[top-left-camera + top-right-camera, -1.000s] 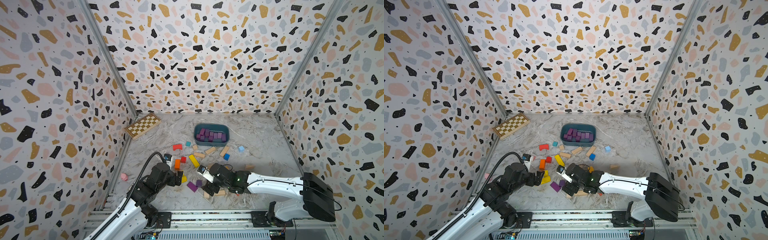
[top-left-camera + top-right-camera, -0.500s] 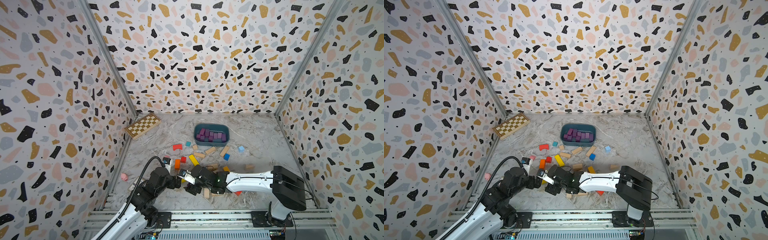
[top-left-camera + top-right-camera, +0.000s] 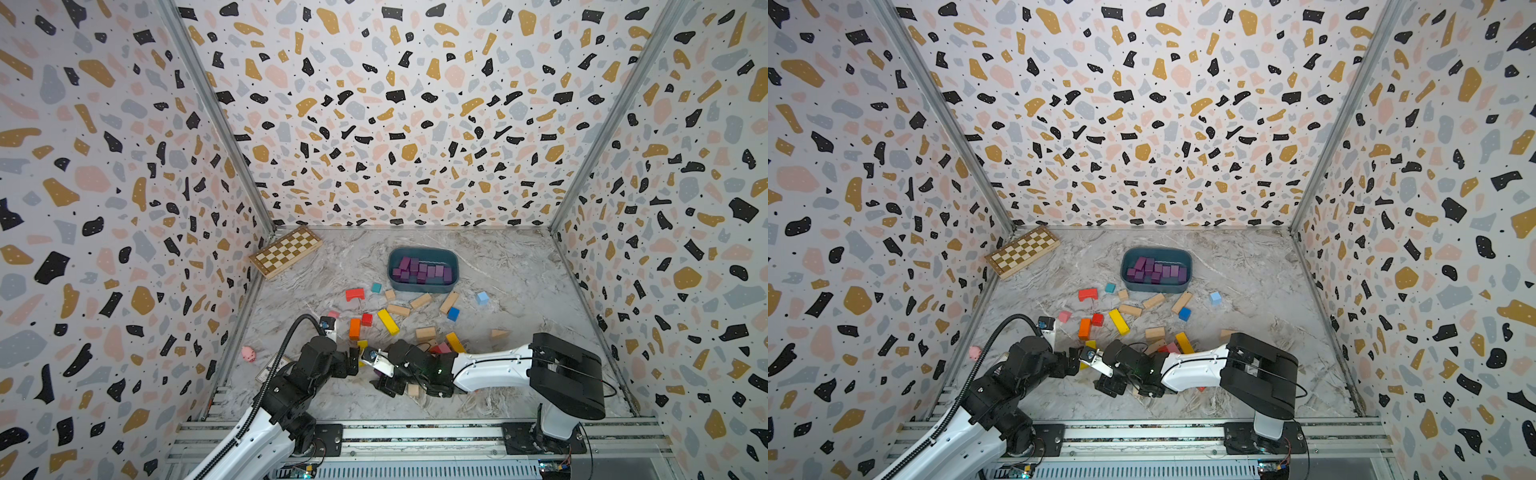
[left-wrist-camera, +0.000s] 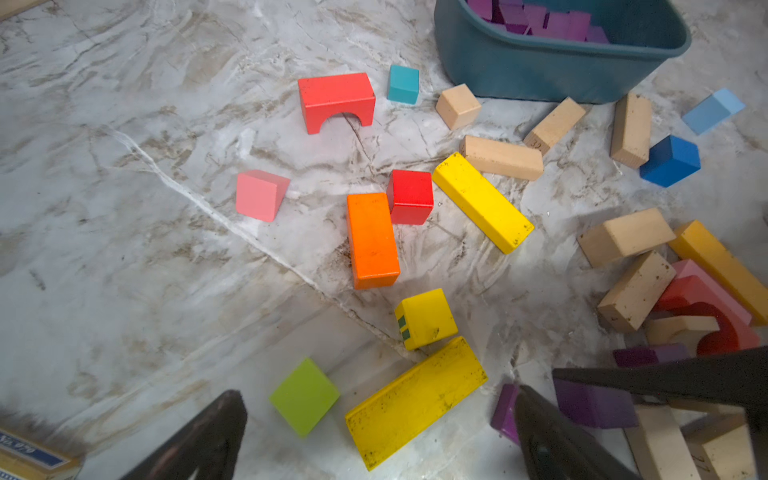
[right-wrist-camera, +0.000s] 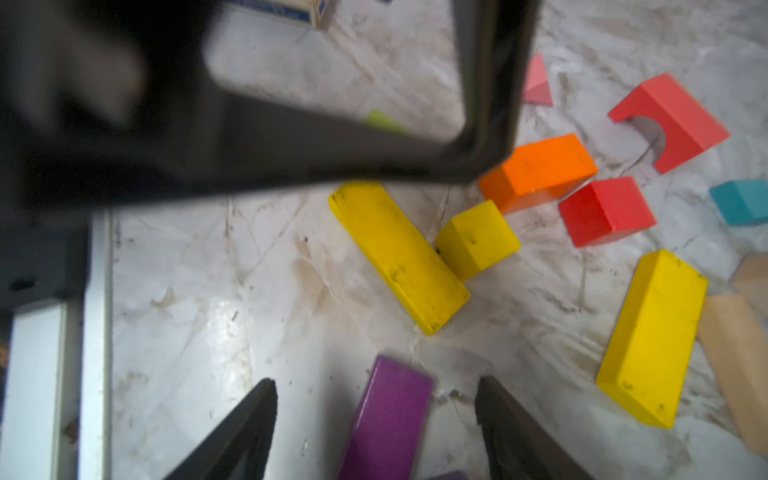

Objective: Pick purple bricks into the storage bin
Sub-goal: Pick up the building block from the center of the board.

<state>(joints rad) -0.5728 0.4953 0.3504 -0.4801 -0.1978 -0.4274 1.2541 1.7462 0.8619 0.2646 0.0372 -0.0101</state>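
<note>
Near edge, both arms low over the table (image 5: pixel 208 291). The right gripper (image 5: pixel 375 384) has its jaws apart, straddling a purple bar (image 5: pixel 386 419) that lies flat; a gap shows on either side (no contact seen). The left gripper (image 4: pixel 376 392) is spread wide, holding nothing; in its wrist view a green block (image 4: pixel 305 397) and a yellow bar (image 4: pixel 415 401) lie on the table between its fingers. The two grippers sit close together in both top views. One more purple brick (image 4: pixel 650 355) just beyond the right gripper, at the foot of a heap of wood blocks (image 4: pixel 636 291). The bin (image 3: pixel 424 286) stands toward the back, mid-table, well apart from both arms, with a pile of purple bricks (image 3: pixel 422 270) inside. Between bin and arms, scattered coloured blocks (image 3: pixel 388 322). A chessboard (image 3: pixel 286 251) in the back left corner.
</note>
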